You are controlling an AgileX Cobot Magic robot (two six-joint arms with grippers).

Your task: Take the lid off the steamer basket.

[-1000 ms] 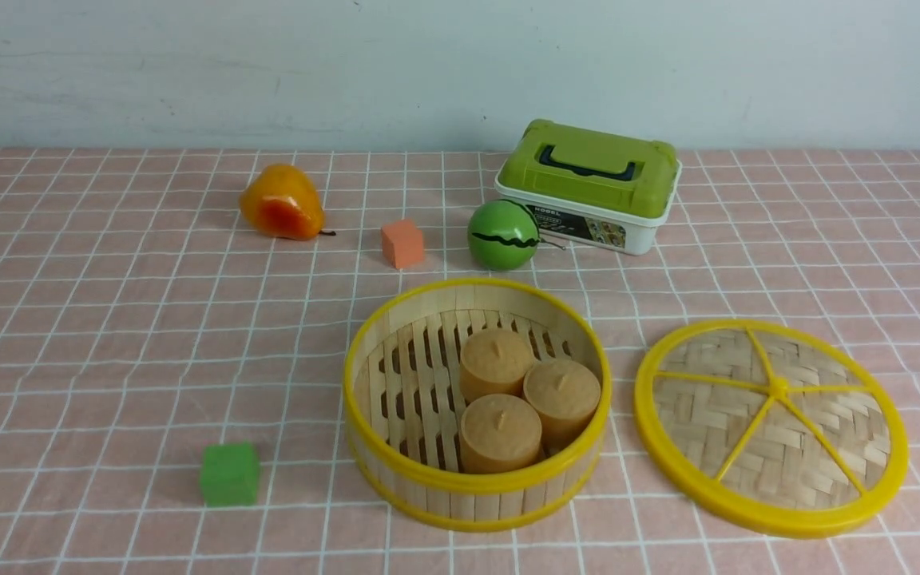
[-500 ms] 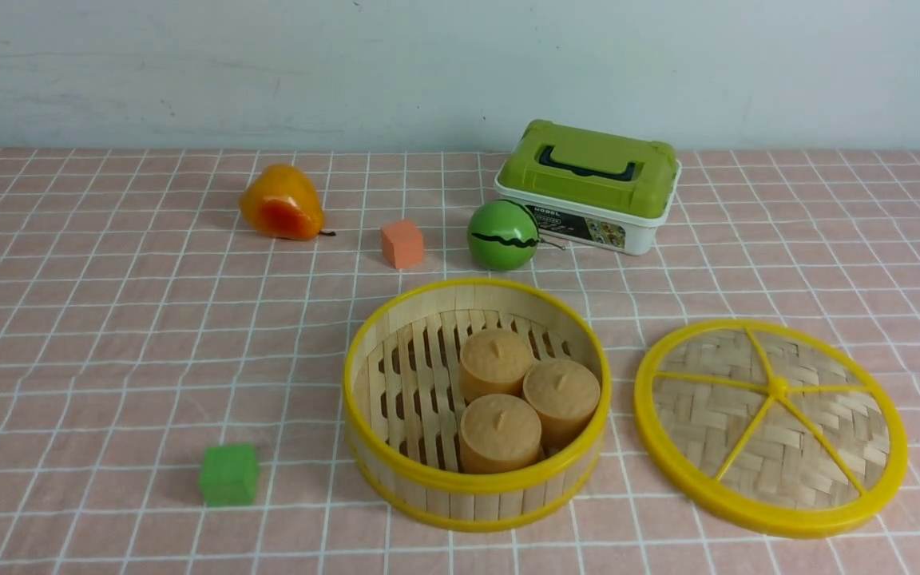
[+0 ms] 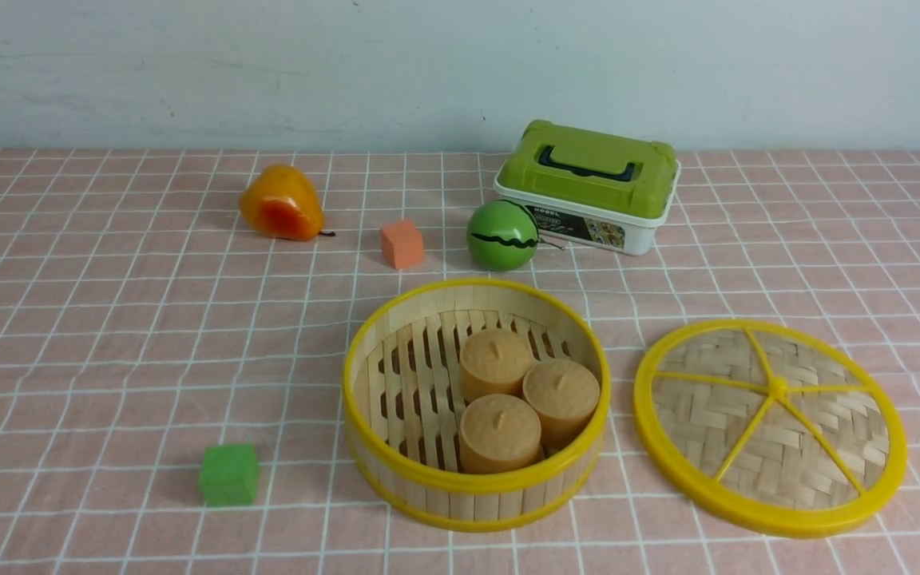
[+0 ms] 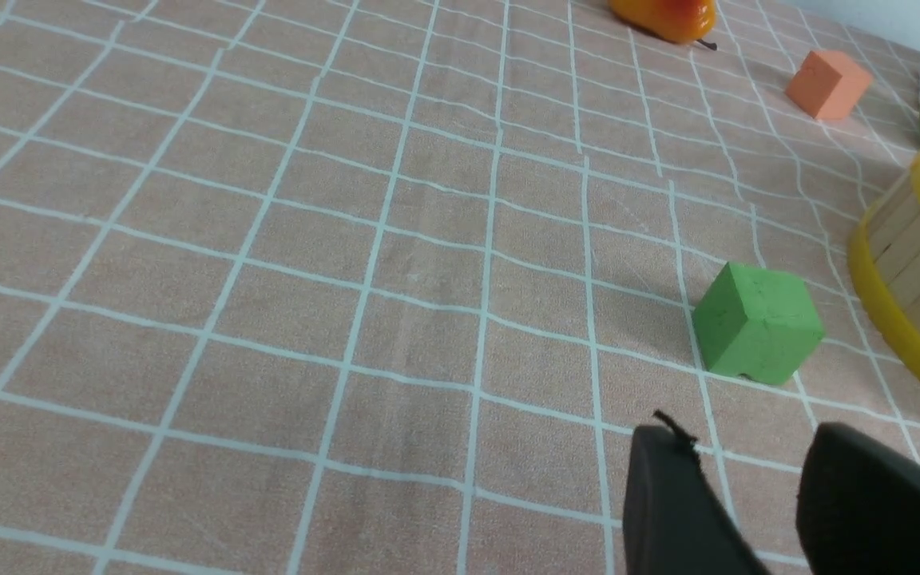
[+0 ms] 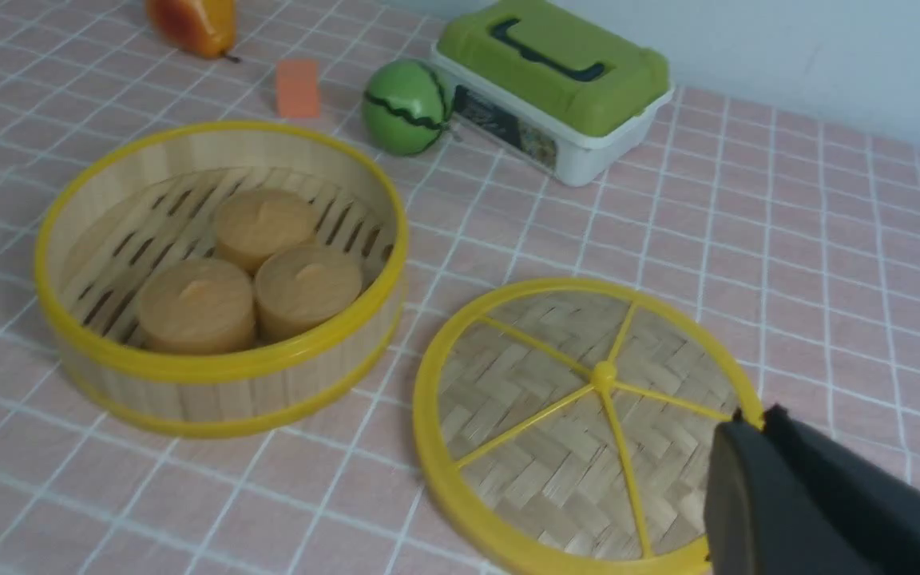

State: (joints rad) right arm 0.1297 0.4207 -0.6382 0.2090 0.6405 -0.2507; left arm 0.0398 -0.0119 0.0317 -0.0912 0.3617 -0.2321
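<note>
Showing in wrist view only: right gripper (image 5: pixel 755 423)

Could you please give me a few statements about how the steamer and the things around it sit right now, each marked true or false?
1. The lid lies flat on the table, to the right of the steamer basket. True.
2. The steamer basket is empty. False: three tan cylinders stand in it.
3. The green cube sits inside the steamer basket. False: it is on the table, apart from the basket, to its left.
4. The right gripper is shut and holds nothing. True.
5. The white box has its green cover off. False: the cover is closed on it.
</note>
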